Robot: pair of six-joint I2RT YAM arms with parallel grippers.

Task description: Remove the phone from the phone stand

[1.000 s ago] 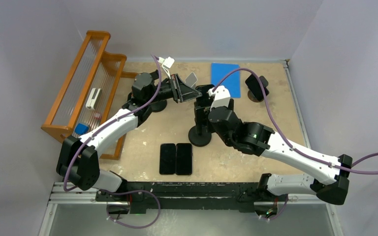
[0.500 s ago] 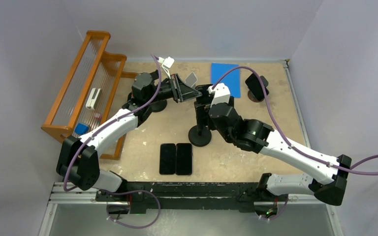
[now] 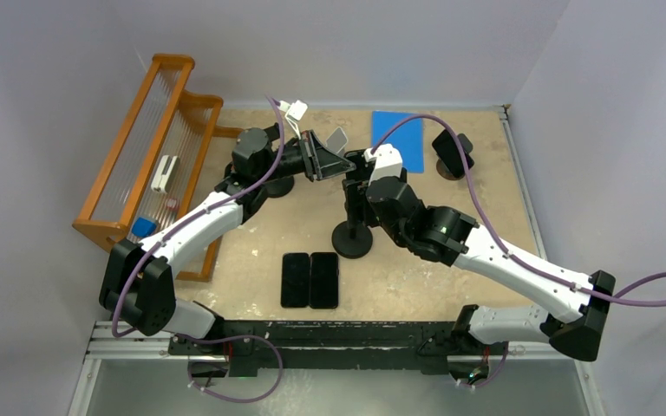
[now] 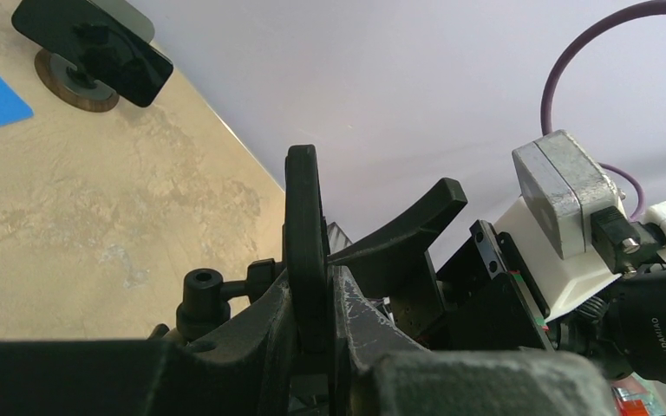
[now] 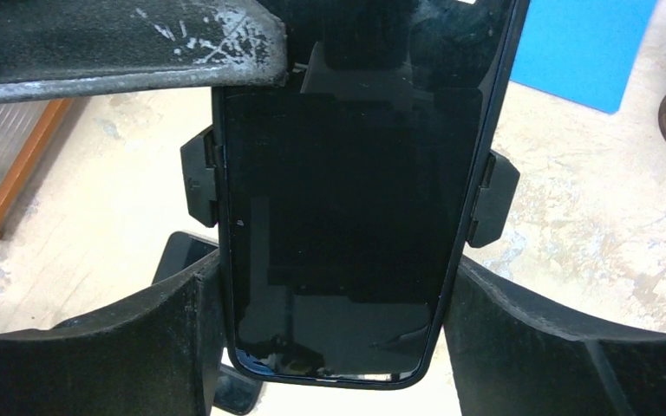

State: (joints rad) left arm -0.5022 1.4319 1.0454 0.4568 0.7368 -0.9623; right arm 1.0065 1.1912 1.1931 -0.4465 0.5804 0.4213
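Note:
The black phone (image 5: 347,173) sits upright in the phone stand (image 3: 351,241), held by the stand's two side clips (image 5: 196,178). My right gripper (image 5: 334,270) is open around the phone's lower end. Its left finger (image 5: 173,338) lies against one edge. A thin gap shows between the right finger (image 5: 529,347) and the other edge. My left gripper (image 4: 312,286) is shut on the rounded black edge of the stand's holder (image 4: 303,208). From above, both grippers (image 3: 334,165) meet over the stand's post, and the right one hides the phone.
Two black phones (image 3: 310,279) lie flat near the front edge. Another phone on a stand (image 3: 453,154) is at the back right beside a blue mat (image 3: 399,134). A wooden rack (image 3: 152,156) runs along the left side. A further stand base (image 3: 277,185) sits under the left arm.
My right gripper has moved further along the phone and its fingers have narrowed around it. The left gripper has kept its hold on the stand's holder.

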